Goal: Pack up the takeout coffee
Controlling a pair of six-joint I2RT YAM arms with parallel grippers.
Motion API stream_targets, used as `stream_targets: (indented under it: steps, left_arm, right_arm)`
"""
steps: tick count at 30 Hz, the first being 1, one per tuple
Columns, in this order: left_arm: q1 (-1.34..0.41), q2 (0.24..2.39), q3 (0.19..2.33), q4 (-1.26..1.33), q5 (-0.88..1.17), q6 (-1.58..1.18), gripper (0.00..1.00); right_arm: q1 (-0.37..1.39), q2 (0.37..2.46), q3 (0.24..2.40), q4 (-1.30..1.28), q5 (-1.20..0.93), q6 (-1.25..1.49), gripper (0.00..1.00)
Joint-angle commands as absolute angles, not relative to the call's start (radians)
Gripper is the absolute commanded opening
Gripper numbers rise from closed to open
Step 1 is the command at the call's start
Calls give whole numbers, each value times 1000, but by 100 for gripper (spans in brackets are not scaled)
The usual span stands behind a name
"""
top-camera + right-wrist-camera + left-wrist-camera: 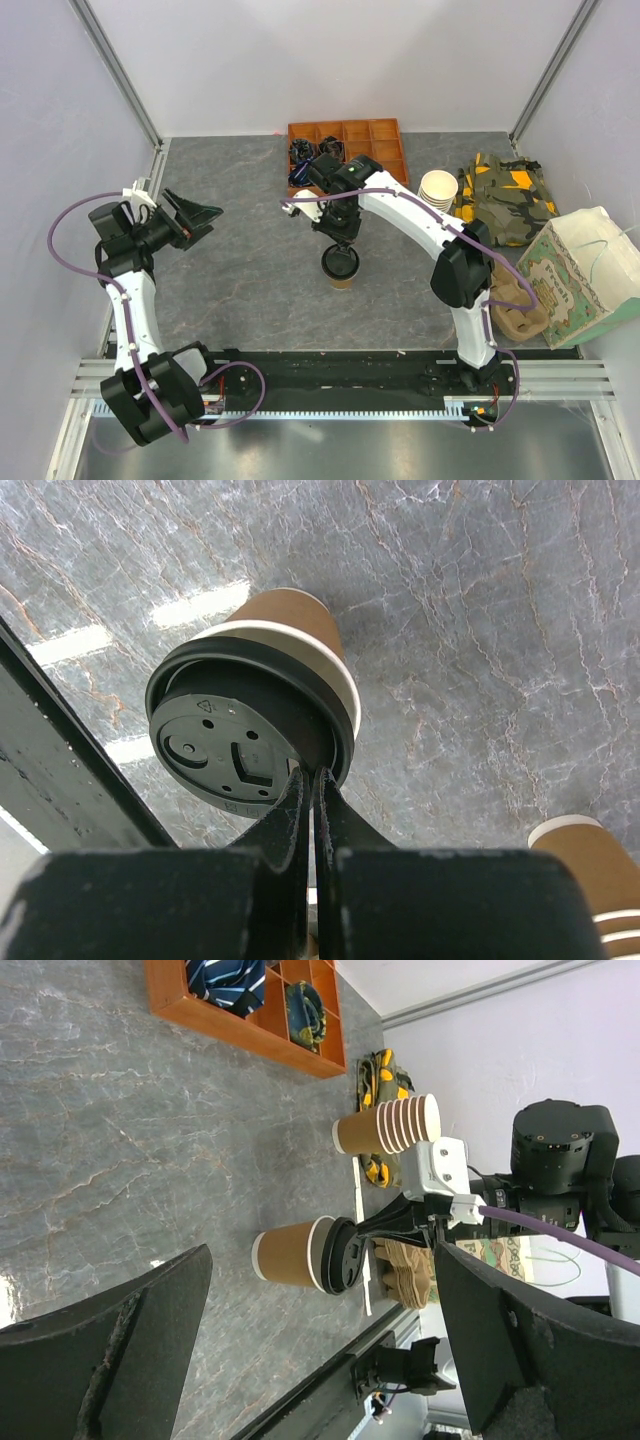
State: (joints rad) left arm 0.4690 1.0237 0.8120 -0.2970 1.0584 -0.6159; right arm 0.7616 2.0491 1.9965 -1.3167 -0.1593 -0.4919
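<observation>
While the fingers of the right claw (308, 783) are pressed together, holding nothing, the takeout coffee (290, 630) is seen upright directly under their tips, at the rim of the black lid (225, 745); the left claw (320, 1345) is spread wide, well apart from it. The cup is judged light, thin-walled and easily crushed, its lid liable to pop off, so a gentle hold around the body below the lid is advised.

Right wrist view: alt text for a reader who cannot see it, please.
The right gripper, shut, has its fingertips at the edge of the black lid of the takeout coffee, which stands upright on the grey table. A stack of paper cups shows at lower right.
</observation>
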Motion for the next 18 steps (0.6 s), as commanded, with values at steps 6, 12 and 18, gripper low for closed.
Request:
stream_targets:
  steps: [6, 12, 18]
  left_arm:
    - [468, 1006, 796, -255, 1106, -600, 100]
    - [468, 1003, 787, -249, 1108, -603, 100]
    - [468, 1003, 779, -242, 1109, -606, 100]
  right_arm:
    - [764, 2079, 2033, -1324, -169, -489, 6]
    - [765, 2085, 2026, -1319, -169, -492, 11]
    - [765, 2088, 2033, -1319, -169, -494, 30]
